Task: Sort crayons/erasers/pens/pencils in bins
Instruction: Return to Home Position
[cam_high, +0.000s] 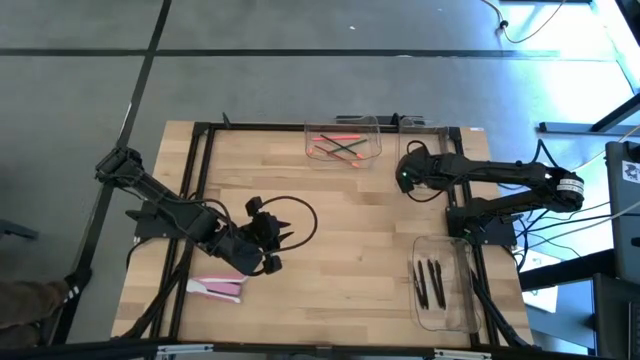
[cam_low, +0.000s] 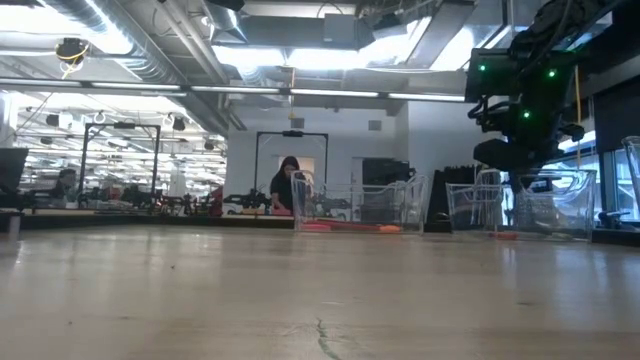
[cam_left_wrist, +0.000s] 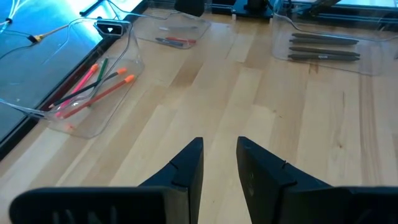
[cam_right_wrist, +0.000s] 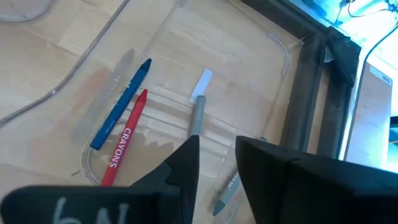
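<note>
1. The left end effector (cam_left_wrist: 219, 143) hangs over the left-middle of the table (cam_high: 360, 260). Its fingers stand a narrow gap apart with nothing between them.
2. The right end effector (cam_right_wrist: 216, 140) is above the far right bin (cam_right_wrist: 249, 68). Its fingers are likewise slightly parted and empty.
3. That bin holds a blue crayon (cam_right_wrist: 121, 104) and a red crayon (cam_right_wrist: 124, 146) lying side by side. A gray crayon (cam_right_wrist: 198, 112) lies apart from them, and a second gray crayon (cam_right_wrist: 227, 190) is partly hidden by the fingers.
4. The pink erasers (cam_high: 216, 288) lie flat on the bare table at its near left, outside every bin and just nearer than the left end effector.
5. The far middle bin (cam_high: 372, 130) holds thin orange, red and green sticks (cam_high: 340, 148), which cross one another.
6. The near right bin (cam_high: 448, 312) holds dark pens (cam_high: 430, 282), laid roughly parallel.
7. The three bins stand apart from one another along the far and right sides of the table.
</note>
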